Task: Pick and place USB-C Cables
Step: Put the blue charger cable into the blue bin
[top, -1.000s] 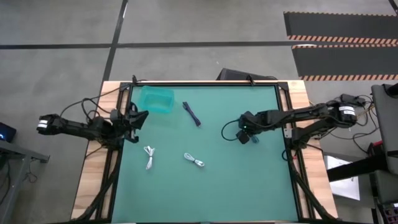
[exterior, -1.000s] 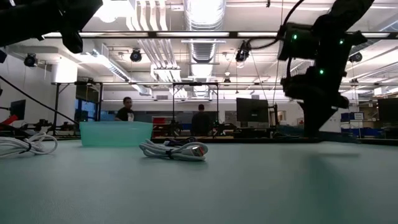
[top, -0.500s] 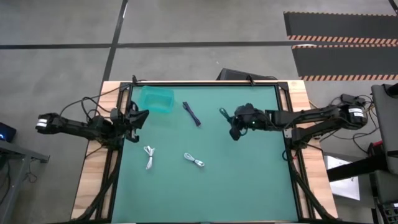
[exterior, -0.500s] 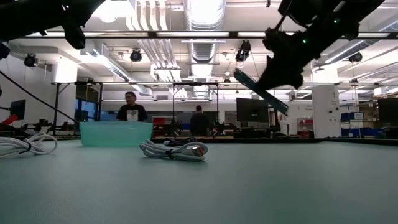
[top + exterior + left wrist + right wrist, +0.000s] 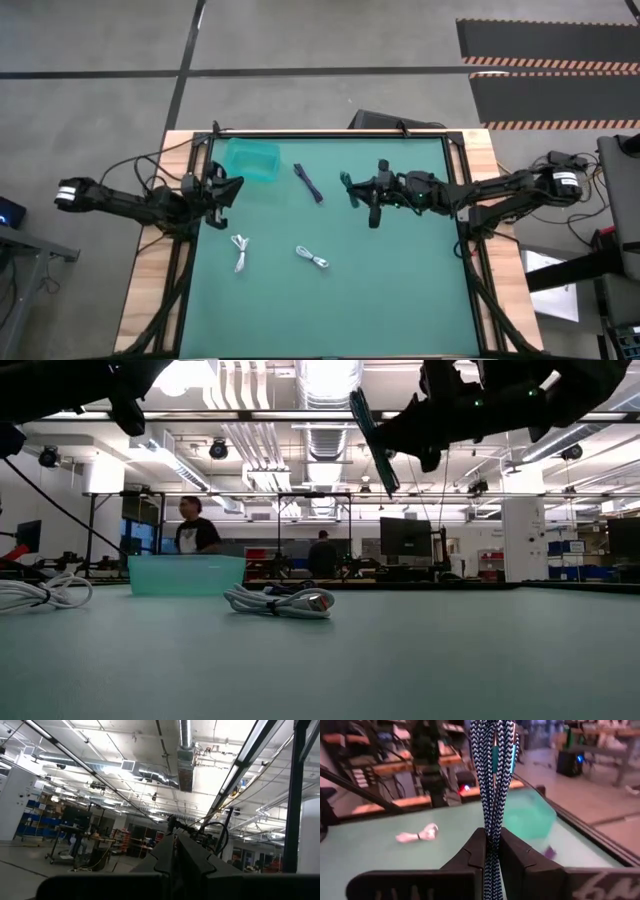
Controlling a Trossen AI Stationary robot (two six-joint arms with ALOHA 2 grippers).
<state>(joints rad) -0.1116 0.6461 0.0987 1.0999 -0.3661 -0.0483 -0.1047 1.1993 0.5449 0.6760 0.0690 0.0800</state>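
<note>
Four cables are in play, and one of them, a dark braided cable (image 5: 492,780) with teal plugs, is already off the green table (image 5: 400,290), pinched in the right gripper (image 5: 352,190) whose fingers (image 5: 517,855) are closed tight on its bundled strands. Taking the teal tray (image 5: 251,160) as the landmark, this carried cable hangs in the air well to the right of it, across the far half of the mat. The second dark cable (image 5: 308,183) lies on the mat between the tray and the right gripper, nearer the tray. The two white ones sit on the near side of the tray: one white cable (image 5: 240,251) almost straight in front of it, the other white cable (image 5: 313,258) further right. The left gripper (image 5: 222,190) waits just beside the tray's near-left corner, its fingers (image 5: 175,852) pressed together on nothing. The step in hand looks like the carry: the pick is done and the load is on its way toward the tray, which is presumably the drop point. The next move would call for a handover: opening the left gripper, bringing the two grippers together over the middle of the mat, closing the left fingers on the cable, and only then parting the right fingers.
</note>
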